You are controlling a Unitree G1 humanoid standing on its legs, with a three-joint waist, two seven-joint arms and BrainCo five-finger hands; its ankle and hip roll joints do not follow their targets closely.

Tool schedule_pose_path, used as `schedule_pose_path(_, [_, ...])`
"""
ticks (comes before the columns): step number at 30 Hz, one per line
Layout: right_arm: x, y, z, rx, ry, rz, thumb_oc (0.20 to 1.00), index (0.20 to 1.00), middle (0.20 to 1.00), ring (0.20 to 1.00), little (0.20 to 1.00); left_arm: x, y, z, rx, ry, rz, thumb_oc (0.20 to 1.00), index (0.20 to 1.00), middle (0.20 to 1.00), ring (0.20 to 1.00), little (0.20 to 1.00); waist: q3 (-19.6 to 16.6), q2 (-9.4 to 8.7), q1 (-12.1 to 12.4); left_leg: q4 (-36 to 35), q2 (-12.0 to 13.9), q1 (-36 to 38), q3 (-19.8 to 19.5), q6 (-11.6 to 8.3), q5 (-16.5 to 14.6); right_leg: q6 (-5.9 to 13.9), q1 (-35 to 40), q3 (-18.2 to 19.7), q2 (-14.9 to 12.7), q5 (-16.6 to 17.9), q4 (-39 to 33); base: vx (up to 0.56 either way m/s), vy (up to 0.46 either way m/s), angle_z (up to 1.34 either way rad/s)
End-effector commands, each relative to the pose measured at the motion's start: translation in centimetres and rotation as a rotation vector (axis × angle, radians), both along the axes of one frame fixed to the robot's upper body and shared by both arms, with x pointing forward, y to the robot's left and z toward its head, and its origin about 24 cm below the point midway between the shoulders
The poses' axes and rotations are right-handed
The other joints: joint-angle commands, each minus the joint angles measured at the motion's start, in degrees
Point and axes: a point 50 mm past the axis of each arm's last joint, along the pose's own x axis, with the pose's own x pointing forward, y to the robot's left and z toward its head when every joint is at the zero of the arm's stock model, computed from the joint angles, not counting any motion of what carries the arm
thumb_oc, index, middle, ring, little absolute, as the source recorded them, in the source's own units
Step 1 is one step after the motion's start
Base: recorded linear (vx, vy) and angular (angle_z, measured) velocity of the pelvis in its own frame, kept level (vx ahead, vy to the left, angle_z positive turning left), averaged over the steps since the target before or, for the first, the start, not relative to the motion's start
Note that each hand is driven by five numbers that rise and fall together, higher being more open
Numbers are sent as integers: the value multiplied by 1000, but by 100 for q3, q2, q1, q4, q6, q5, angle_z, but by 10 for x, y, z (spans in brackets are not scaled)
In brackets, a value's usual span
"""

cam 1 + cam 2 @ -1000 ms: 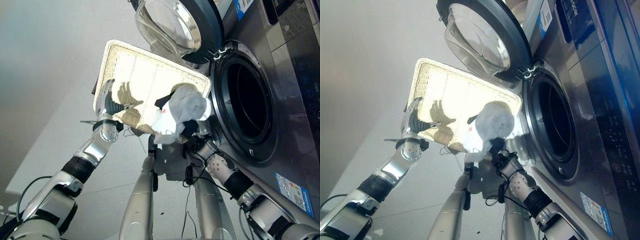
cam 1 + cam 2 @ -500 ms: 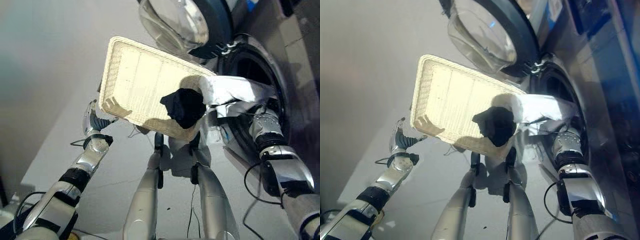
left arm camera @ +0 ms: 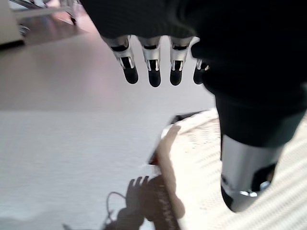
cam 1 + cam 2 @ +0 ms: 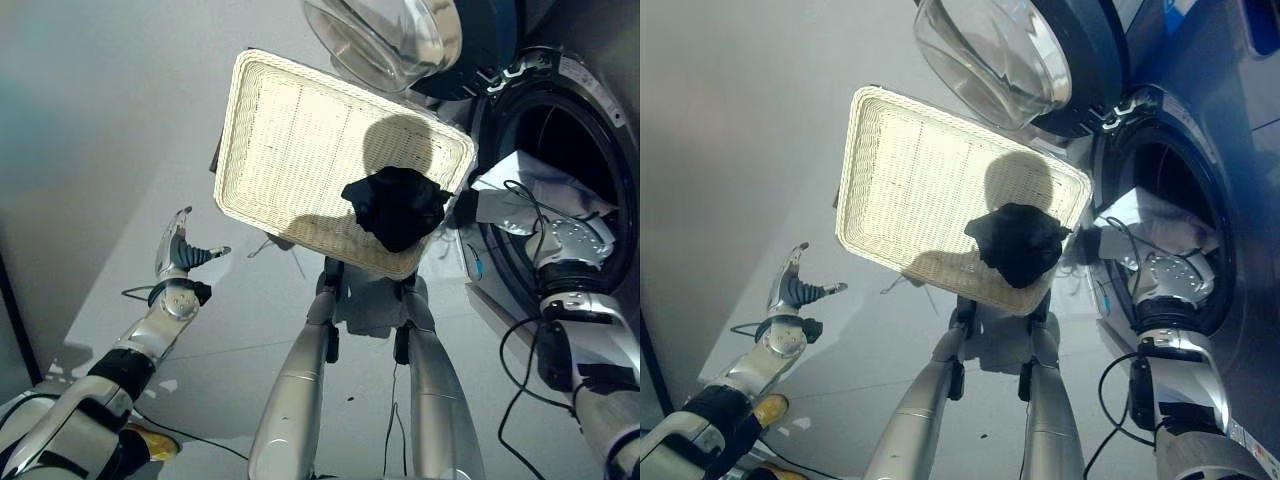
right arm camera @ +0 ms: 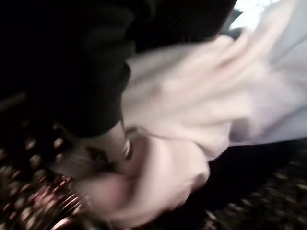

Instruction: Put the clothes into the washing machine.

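Observation:
A white garment point(image 4: 530, 175) lies bunched in the mouth of the washing machine point(image 4: 497, 110), partly inside the dark drum. My right hand point(image 4: 515, 212) reaches into that opening from below; up close its thumb point(image 5: 111, 143) presses into the white garment point(image 5: 192, 110). A black garment point(image 4: 397, 205) rests in the near right corner of the pale wicker basket point(image 4: 300, 130), beside the machine. My left hand point(image 4: 178, 250) hangs open, low and left of the basket, with its fingers point(image 3: 153, 67) straight and nothing in them.
The machine's round glass door point(image 4: 385, 35) stands swung open above the basket's far edge. The basket's corner point(image 4: 455, 165) sits close to the drum opening. Pale floor point(image 4: 100, 120) spreads to the left.
My right hand has carried the white garment from the drum's rim deeper into the opening. My left hand has dropped a little farther from the basket. The camera has shifted.

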Motion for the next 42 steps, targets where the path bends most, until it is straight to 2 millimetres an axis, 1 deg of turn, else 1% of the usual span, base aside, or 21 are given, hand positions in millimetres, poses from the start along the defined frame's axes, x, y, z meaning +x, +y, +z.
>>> schedule_pose_path(1, [-34,-64,42,-326,-131,-141,1000,1000,1000,1000,1000,0,2,-12,-60,29,47,1000,1000,1000,1000,1000,-179,76,-309,32,-140,-103,-43,-184,-56,470,-78,-264,215,-414,542,3,33,-9])
schedule_pose_path(2, [-19,-46,46,-384,-181,-65,1000,1000,1000,1000,1000,3,-2,-14,-69,37,46,1000,1000,1000,1000,1000,-179,109,-311,30,-143,-120,-23,-181,-49,466,-90,-266,208,-423,538,-4,50,-12])
schedule_pose_path(5, [6,-13,49,-500,-283,102,1000,1000,1000,1000,1000,7,-10,-20,-92,52,48,1000,1000,1000,1000,1000,-179,198,-312,-10,-135,-156,23,-197,-16,455,-136,-251,222,-467,554,-14,66,-9])
schedule_pose_path(7, [15,-1,46,-554,-312,191,1000,1000,1000,1000,1000,7,-14,-24,-100,57,48,1000,1000,1000,1000,1000,-179,224,-307,-32,-143,-166,32,-196,-6,450,-151,-247,225,-481,549,-24,56,-11])
schedule_pose_path(9, [22,2,46,-648,-344,248,1000,1000,1000,1000,1000,6,-13,-28,-111,62,51,1000,1000,1000,1000,1000,-179,270,-296,-79,-138,-166,60,-206,12,449,-169,-247,223,-490,530,-38,61,-4])
schedule_pose_path(12, [23,4,49,-713,-415,231,1000,1000,1000,1000,1000,4,-12,-31,-121,64,55,1000,1000,1000,1000,1000,-179,312,-298,-105,-133,-159,72,-218,17,456,-172,-246,226,-501,522,-25,38,-3])
schedule_pose_path(16, [22,3,41,-757,-437,187,1000,1000,1000,1000,1000,4,-12,-31,-130,62,59,1000,1000,1000,1000,1000,-179,318,-285,-152,-149,-164,75,-216,31,467,-172,-247,227,-494,488,-26,20,-1])
schedule_pose_path(18, [17,-5,38,-767,-393,109,1000,1000,1000,1000,1000,5,-12,-29,-139,60,61,1000,1000,1000,1000,1000,-179,328,-280,-191,-147,-161,84,-210,43,472,-174,-249,226,-482,460,-35,26,-2])
schedule_pose_path(20, [8,-16,25,-778,-300,5,1000,1000,1000,1000,1000,5,-11,-29,-144,64,60,1000,1000,1000,1000,1000,-179,323,-278,-201,-145,-156,82,-212,45,482,-168,-252,220,-471,452,0,0,0])
schedule_pose_path(23, [6,-17,17,-768,-247,-22,1000,1000,1000,1000,1000,6,-13,-30,-146,68,58,1000,1000,1000,1000,1000,-179,323,-280,-210,-149,-153,83,-206,50,478,-167,-253,224,-464,449,0,0,0])
schedule_pose_path(25, [5,-16,1,-758,-186,-9,1000,1000,1000,1000,1000,7,-15,-31,-152,69,56,1000,1000,1000,1000,1000,-179,330,-279,-248,-155,-163,80,-198,67,480,-183,-249,229,-444,432,0,0,0])
schedule_pose_path(27, [5,-14,-5,-771,-157,10,1000,1000,1000,1000,1000,7,-16,-32,-154,68,57,1000,1000,1000,1000,1000,-179,335,-284,-270,-160,-165,79,-192,77,482,-188,-241,233,-433,418,0,0,0])
schedule_pose_path(30, [9,6,-34,-970,32,250,1000,1000,1000,1000,1000,4,-19,-37,-170,63,69,1000,1000,1000,1000,1000,-179,360,-294,-343,-172,-169,105,-185,115,477,-211,-219,229,-388,351,-34,58,3])
schedule_pose_path(33, [10,20,-46,-1126,153,382,1000,1000,1000,1000,1000,0,-20,-39,-177,36,89,1000,1000,1000,1000,1000,-179,360,-298,-366,-163,-179,125,-183,128,470,-223,-208,229,-376,329,-15,48,0])
schedule_pose_path(34, [8,30,-56,-1275,248,471,1000,1000,1000,1000,1000,-3,-20,-40,-194,-6,114,1000,1000,1000,1000,1000,-179,350,-309,-372,-161,-120,137,-185,81,462,-169,-194,227,-447,337,-26,50,-3])
schedule_pose_path(36, [9,44,-62,-1358,285,552,1000,1000,1000,1000,1000,-4,-19,-35,-211,-69,140,1000,1000,1000,1000,1000,-179,326,-319,-362,-155,-187,161,-187,131,443,-229,-185,235,-374,303,-43,61,-3])
schedule_pose_path(37, [6,62,-79,-1485,339,679,1000,1000,1000,1000,1000,-5,-21,-29,-224,-157,164,1000,1000,1000,1000,1000,-179,282,-359,-312,-152,-200,192,-186,107,422,-242,-152,251,-395,315,-18,72,-8])
schedule_pose_path(38, [3,73,-93,-1536,380,760,1000,1000,1000,1000,1000,-6,-23,-26,-230,-199,168,1000,1000,1000,1000,1000,-179,251,-387,-252,-167,-154,201,-186,25,416,-200,-139,249,-474,354,-34,77,-10])
schedule_pose_path(39, [3,79,-95,-1589,394,789,1000,1000,1000,1000,1000,-4,-26,-21,-229,-230,166,1000,1000,1000,1000,1000,-179,243,-396,-237,-166,-218,212,-184,68,407,-251,-127,257,-415,334,-17,56,-9])
schedule_pose_path(40, [-1,94,-104,-1728,446,871,1000,1000,1000,1000,1000,-1,-30,-12,-217,-279,147,1000,1000,1000,1000,1000,-179,190,-436,-150,-193,-176,233,-171,-24,400,-216,-120,244,-471,361,-44,39,-5])
schedule_pose_path(42, [-1,103,-106,-1823,467,918,1000,1000,1000,1000,1000,3,-33,-3,-205,-307,130,1000,1000,1000,1000,1000,-179,155,-461,-95,-199,-262,256,-167,0,394,-285,-112,244,-403,343,-15,15,-1])
